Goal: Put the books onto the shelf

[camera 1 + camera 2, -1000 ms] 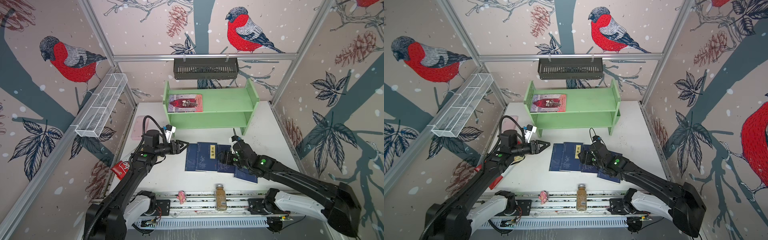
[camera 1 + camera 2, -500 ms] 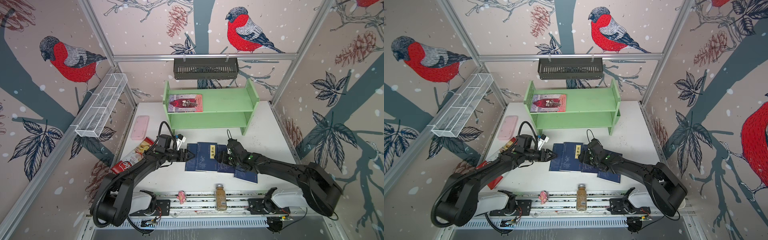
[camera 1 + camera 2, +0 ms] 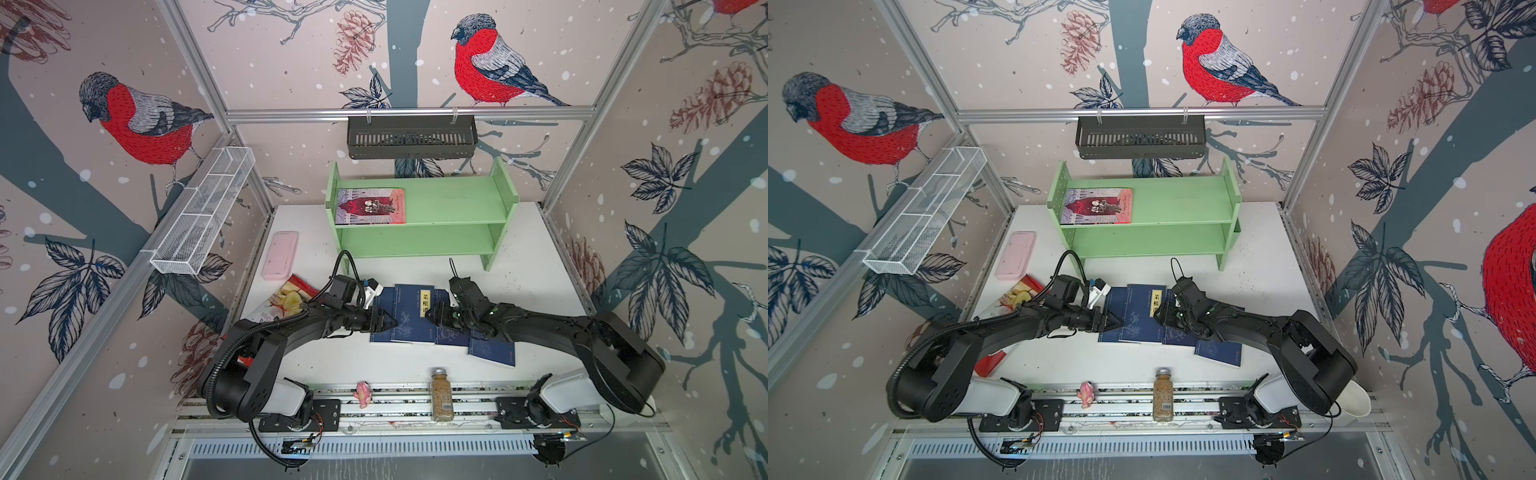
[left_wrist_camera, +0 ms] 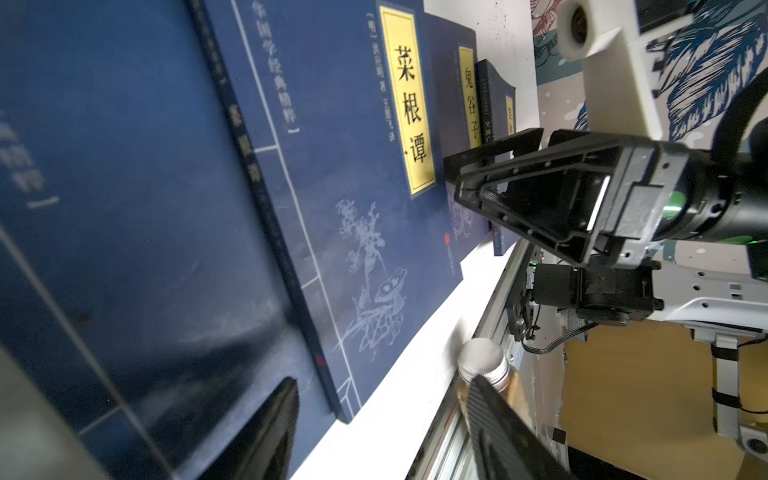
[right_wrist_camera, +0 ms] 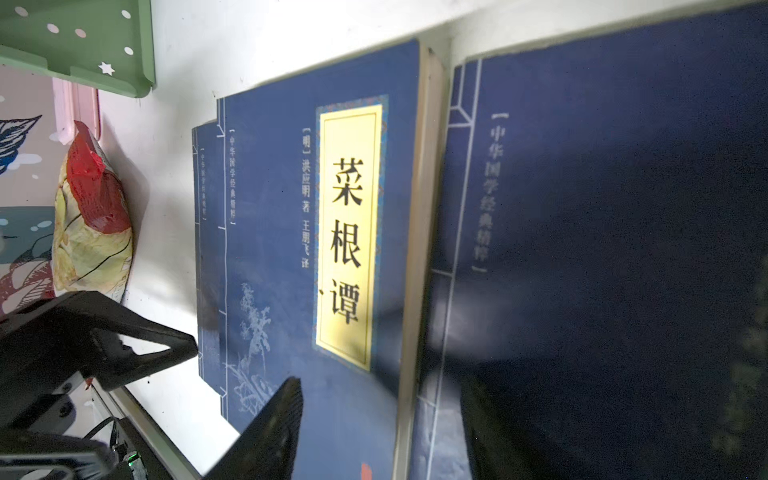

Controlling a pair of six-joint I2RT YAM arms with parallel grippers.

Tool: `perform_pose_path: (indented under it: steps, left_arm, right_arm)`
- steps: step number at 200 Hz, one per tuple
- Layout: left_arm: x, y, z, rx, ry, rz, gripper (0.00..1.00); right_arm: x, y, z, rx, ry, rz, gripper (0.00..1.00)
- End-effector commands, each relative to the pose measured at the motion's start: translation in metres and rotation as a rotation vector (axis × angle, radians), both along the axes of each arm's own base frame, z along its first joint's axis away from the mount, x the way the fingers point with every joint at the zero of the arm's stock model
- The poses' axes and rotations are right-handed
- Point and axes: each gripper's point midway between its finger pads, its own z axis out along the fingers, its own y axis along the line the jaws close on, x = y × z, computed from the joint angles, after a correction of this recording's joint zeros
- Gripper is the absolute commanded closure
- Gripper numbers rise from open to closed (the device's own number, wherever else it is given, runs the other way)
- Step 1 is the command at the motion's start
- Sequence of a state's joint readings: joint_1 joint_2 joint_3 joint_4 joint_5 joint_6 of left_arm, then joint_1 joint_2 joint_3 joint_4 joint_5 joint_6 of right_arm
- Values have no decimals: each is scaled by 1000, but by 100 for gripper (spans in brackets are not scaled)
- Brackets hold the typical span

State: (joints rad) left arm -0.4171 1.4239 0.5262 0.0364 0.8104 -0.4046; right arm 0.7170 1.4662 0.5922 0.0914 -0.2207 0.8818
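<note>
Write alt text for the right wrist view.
A navy book with a yellow title label lies on the white table among other navy books. The right hand, open, hovers over it; the left hand points at the books' edge.

I've got the white table (image 3: 528,266) w/ the green shelf (image 3: 453,208) standing far centre. The pink-red book (image 3: 370,206) lies flat on its top tier, left end. Pink slab (image 3: 280,254) sits far left beside the shelf, snack bag (image 3: 282,303) just nearer. Navy books (image 3: 411,309) lie flat mid-table, overlapping, trailing near-right. Near edge, on the rail: spice jar (image 3: 441,394) on its side, small pink toy (image 3: 363,393) to its left.
</note>
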Motion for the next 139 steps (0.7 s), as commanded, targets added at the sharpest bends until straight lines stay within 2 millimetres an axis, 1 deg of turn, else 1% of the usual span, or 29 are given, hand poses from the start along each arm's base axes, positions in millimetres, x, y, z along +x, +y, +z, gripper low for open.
perform_pose_path:
  steps: [1, 34, 58, 80, 95, 121, 139]
  left_arm:
    - [7, -1, -2, 6, -45, 4, 33]
    - [7, -4, -7, -4, -22, -22, 32]
    - [3, -4, -10, -8, -25, -33, 30]
    - [4, -4, -15, 1, -2, -27, 29]
    - [5, -5, -18, 6, 24, -27, 29]
    - [6, -8, -14, -12, 33, -32, 29]
    - [8, -7, -13, -6, 26, -23, 28]
  right_arm:
    - [-3, 6, -3, 11, -5, 49, 38]
    - [-5, 12, -9, 7, 6, 91, 39]
    - [-6, 18, -8, -2, 7, 131, 40]
    - [-9, 27, -7, 3, 5, 181, 40]
    - [-9, 27, -9, -25, 11, 187, 39]
    - [-11, 30, -11, -21, 16, 194, 39]
    - [-11, 29, -11, -21, 14, 184, 39]
